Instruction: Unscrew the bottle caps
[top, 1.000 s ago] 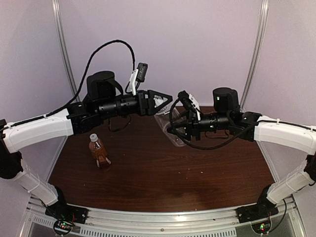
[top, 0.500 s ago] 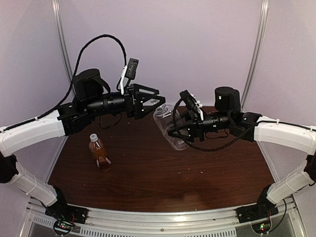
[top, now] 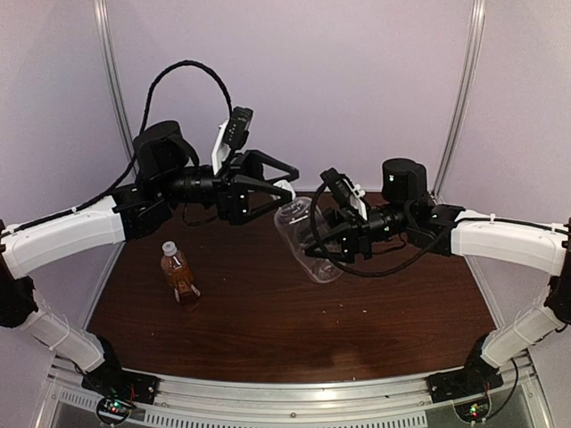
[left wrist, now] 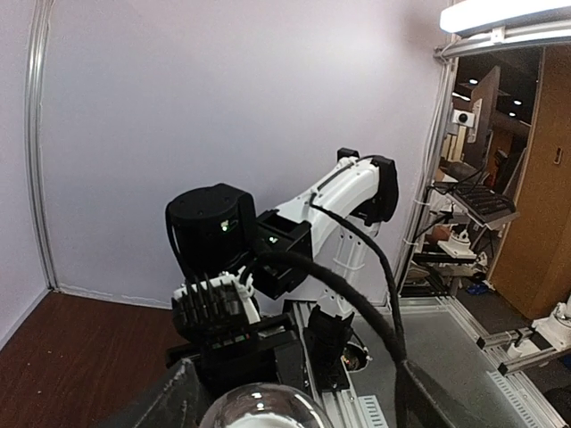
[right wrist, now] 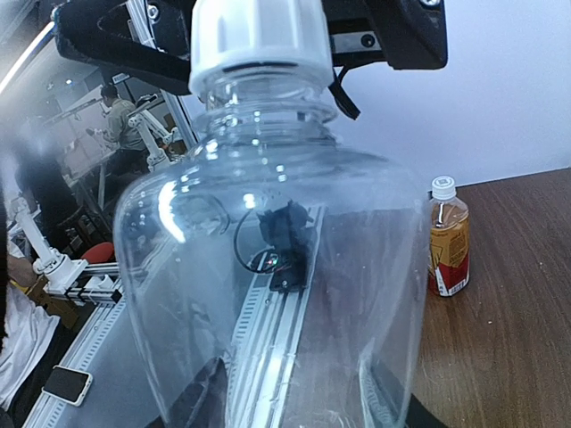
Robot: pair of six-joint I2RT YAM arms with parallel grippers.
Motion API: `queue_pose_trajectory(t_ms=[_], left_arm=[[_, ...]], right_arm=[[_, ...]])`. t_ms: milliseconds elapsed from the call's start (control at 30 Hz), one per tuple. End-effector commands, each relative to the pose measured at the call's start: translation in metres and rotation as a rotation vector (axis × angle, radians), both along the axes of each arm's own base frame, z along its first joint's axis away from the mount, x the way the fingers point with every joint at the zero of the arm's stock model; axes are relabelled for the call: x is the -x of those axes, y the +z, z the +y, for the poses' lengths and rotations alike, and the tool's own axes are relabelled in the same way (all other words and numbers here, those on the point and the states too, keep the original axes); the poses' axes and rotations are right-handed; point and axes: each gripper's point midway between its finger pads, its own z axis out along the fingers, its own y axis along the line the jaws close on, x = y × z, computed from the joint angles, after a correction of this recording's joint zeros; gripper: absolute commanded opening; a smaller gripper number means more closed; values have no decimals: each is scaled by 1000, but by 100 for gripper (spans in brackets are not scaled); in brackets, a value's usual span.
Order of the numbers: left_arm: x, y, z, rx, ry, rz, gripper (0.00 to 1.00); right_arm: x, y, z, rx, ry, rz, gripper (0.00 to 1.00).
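Note:
My right gripper (top: 310,239) is shut on the clear bottle (top: 306,252) and holds it tilted above the table, neck pointing up-left. The bottle fills the right wrist view (right wrist: 268,267). Its white cap (right wrist: 259,40) sits between the black fingers (right wrist: 125,45) of my left gripper (top: 284,189), which are still open around it. In the left wrist view only the bottle's shoulder (left wrist: 263,406) shows at the bottom edge. The amber bottle with the red label (top: 179,278) stands upright at the table's left with its white cap (top: 169,248) on. It also shows in the right wrist view (right wrist: 448,245).
The dark wooden table (top: 357,330) has pale walls at the back and sides. Metal posts (top: 464,80) stand in the back corners. A metal rail (top: 294,392) with the arm bases runs along the front edge.
My left gripper drew back to the left with its fingers apart, then came back onto the clear bottle's cap. My right gripper shifted the bottle slightly left and down.

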Motion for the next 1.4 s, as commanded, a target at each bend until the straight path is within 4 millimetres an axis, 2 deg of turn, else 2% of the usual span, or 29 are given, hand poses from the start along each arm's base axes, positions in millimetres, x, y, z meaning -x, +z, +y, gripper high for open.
queue_pose_trajectory(t_ms=[0,233,500,667,800,867,933,1000,1067,1100,1200,1367], left_arm=[[8,15,0,45,-80,-76,75],[9,12,-2,40,-106,-74,63],[7,10,0,49,-122,-50,36],[4,9,2,54,-116,-35,23],[-2,9,2,48,-73,-7,13],[-10,11,3,43,-15,23,6],[-29,11,4,32,109,84,0],[-57,7,7,21,290,203,0],[-83,-8,13,-15,502,323,0],[-90,-14,17,-29,576,359,0],[-100,-20,24,-33,694,409,0],[-105,-16,26,-29,726,430,6]], right_arm=[[4,20,0,-54,48,-27,49],[4,20,0,-55,51,-25,49],[4,20,-1,-52,43,-28,49],[3,19,-1,-49,32,-27,49],[-6,19,-1,-34,-32,-45,48],[-15,15,-1,-3,-93,-53,48],[-31,11,-2,34,-188,-69,48],[-47,9,-4,64,-283,-87,48],[-64,7,-7,85,-387,-103,47],[-72,6,-10,95,-437,-111,47],[-86,4,-16,109,-535,-131,47],[-94,-1,-22,131,-590,-152,46]])
